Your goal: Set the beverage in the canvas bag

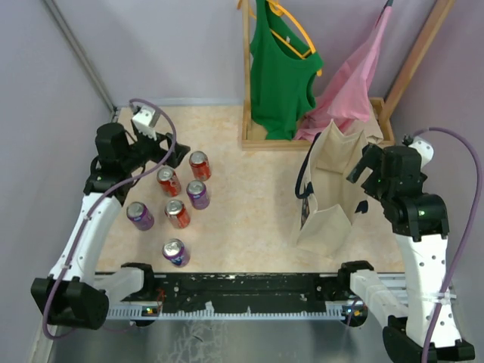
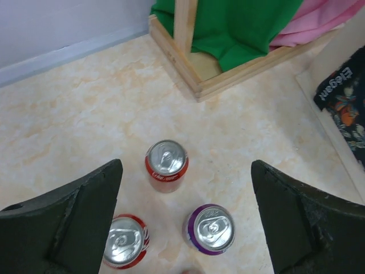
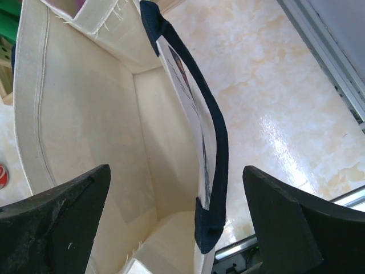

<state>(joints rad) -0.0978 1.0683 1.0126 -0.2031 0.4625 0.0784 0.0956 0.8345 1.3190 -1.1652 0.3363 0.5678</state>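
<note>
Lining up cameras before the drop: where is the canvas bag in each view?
Top external: canvas bag right of centre, upright.
Left wrist: canvas bag at right edge, printed face.
Right wrist: canvas bag fills left and centre, seen from above.
Shared landmark: green tank top.

Left pincer (image 2: 186,171) jaws spread wide; red can (image 2: 166,160) alone between them, bare tabletop (image 2: 85,108) either side; purple can (image 2: 210,228) and second red can (image 2: 126,241) crowd near side, gaps narrow; wooden rack base (image 2: 251,71) blocks far edge; canvas bag (image 3: 85,114) mouth gaping under right pincer (image 3: 177,171); interior open to bottom; navy handle (image 3: 219,137) arches across one wall.
</note>
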